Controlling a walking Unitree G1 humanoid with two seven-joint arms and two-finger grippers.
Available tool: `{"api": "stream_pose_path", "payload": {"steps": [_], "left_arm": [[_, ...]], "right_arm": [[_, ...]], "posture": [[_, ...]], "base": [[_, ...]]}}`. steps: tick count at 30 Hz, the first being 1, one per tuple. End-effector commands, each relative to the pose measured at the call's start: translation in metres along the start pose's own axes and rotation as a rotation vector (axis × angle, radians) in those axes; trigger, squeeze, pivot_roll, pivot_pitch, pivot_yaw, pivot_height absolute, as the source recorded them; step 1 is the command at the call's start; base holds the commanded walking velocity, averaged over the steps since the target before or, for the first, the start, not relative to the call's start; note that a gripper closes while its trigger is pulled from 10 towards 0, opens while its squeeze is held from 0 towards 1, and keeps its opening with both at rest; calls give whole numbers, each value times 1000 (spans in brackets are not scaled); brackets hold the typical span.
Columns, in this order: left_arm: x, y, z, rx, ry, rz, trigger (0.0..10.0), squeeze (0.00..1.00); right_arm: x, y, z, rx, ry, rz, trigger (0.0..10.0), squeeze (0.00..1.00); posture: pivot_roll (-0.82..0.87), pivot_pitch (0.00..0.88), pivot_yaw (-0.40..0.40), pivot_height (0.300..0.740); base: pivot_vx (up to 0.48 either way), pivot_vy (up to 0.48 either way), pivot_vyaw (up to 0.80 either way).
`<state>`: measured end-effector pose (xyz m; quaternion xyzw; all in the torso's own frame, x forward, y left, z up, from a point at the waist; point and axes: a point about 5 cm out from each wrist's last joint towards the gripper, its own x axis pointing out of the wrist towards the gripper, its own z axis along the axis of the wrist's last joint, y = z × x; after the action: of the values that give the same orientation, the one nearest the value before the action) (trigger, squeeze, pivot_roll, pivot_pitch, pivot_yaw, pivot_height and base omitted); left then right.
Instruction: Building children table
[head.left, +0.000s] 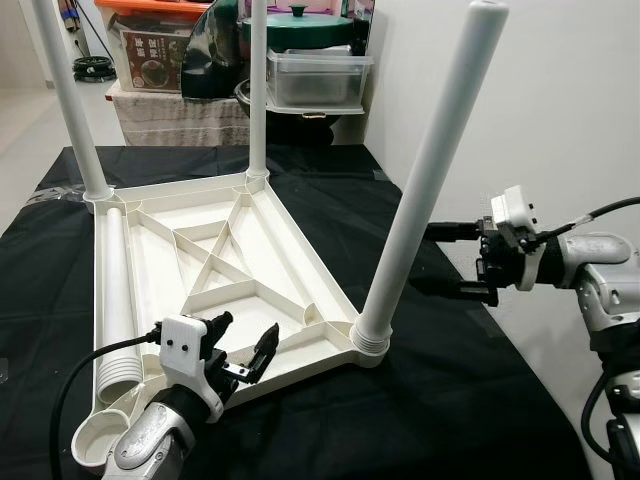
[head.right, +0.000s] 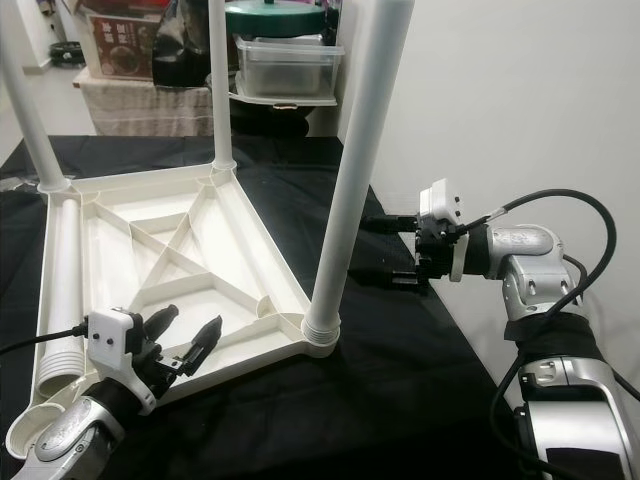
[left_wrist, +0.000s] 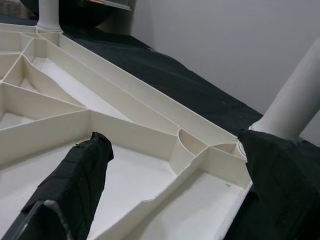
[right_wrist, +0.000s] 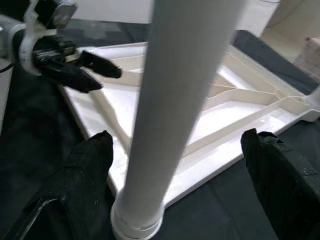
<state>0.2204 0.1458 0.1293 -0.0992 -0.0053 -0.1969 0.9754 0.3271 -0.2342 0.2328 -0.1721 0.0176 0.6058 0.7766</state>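
Black cloth covers the surface, with a white wall behind and cluttered boxes at the far end.

Left end effector hovers with its fingers spread wide and empty, over the near edge of the tabletop, which lies upside down, ribs up. Right end effector is also spread wide and empty, pointing from the right at the near leg, close to it but apart; its wrist view shows the leg standing between the two fingers.

Three legs stand upright in corner sockets: the near one, a back leg and a left leg. A fourth leg lies flat along the tabletop's left side, and the near-left socket is still bare.

The step in hand looks like seating the near leg. To do it well, the right end effector should close squarely around the shaft at mid height, then twist about the leg's own axis without pushing sideways, since the leg tilts a little and could lever the light tabletop. The left one would do best pressing down on the rim next to the collar, so the tabletop does not turn on the cloth. After that, the loose leg needs lifting into the bare socket.
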Motion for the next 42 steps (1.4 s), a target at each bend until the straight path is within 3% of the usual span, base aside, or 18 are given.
{"api": "stream_pose_path", "payload": {"steps": [1, 11, 22, 23, 24, 25, 27, 28, 29, 30, 32, 34, 38, 41, 42], "left_arm": [[0, -1, -2, -11, 14, -14, 10000, 0], [1, -2, -3, -12, 19, -23, 10000, 0], [2, -4, -4, -17, 22, -28, 10000, 0], [3, -4, -5, -19, 23, -30, 10000, 0], [3, -5, -6, -20, 24, -31, 10000, 0], [3, -5, -6, -21, 25, -33, 10000, 0], [3, -5, -6, -22, 26, -34, 10000, 0], [3, -5, -6, -22, 26, -35, 10000, 0], [3, -5, -6, -23, 27, -36, 10000, 0], [3, -6, -7, -24, 27, -37, 10000, 0], [4, -6, -7, -25, 28, -38, 10000, 0], [5, -6, -8, -26, 28, -41, 10000, 0], [5, -6, -8, -26, 27, -41, 10000, 0], [5, -7, -9, -27, 31, -43, 10000, 0], [5, -7, -9, -26, 32, -42, 10000, 0]], "right_arm": [[1, 2, -2, -8, 13, 17, 10000, 0], [15, -6, 13, 48, -143, 4, 10000, 0], [22, -11, 14, 106, -194, -25, 10000, 0], [26, -11, 12, 127, -198, -31, 8980, 0], [28, -11, 10, 142, -200, -35, 8980, 0], [29, -11, 9, 154, -199, -41, 3765, 0], [29, -11, 9, 159, -198, -45, 3765, 0], [28, -12, 9, 164, -197, -52, 2196, 0], [28, -13, 9, 167, -197, -57, 2196, 0], [28, -14, 10, 180, -205, -66, 1529, 0], [28, -15, 11, 190, -212, -71, 1529, 0], [31, -16, 11, 213, -223, -82, 0, 0], [33, -16, 10, 221, -223, -88, 0, 0], [43, -13, 0, 270, -209, -149, 0, 0], [50, -13, -7, 310, -186, -231, 0, 0]], "posture": [[48, 0, -117, 740], [49, 0, -117, 740], [49, 0, -123, 740], [49, 0, -123, 740], [49, 0, -123, 740], [48, 0, -123, 740], [48, 0, -123, 740], [48, 0, -123, 740], [48, 0, -123, 740], [43, 0, -123, 740], [43, 0, -123, 740], [43, 0, -123, 740], [43, 0, -123, 740], [42, 0, -125, 740], [45, 0, -128, 740]], "base": [[0, 0, 0], [0, 0, 0], [0, 0, 0], [0, 0, 0], [0, 0, 0], [0, 0, 0], [0, 0, 0], [0, 0, 0], [0, 0, 0], [0, 0, 0], [0, 0, 0], [0, 0, 0], [0, 0, 0], [0, 0, 0], [0, 0, 0]]}}
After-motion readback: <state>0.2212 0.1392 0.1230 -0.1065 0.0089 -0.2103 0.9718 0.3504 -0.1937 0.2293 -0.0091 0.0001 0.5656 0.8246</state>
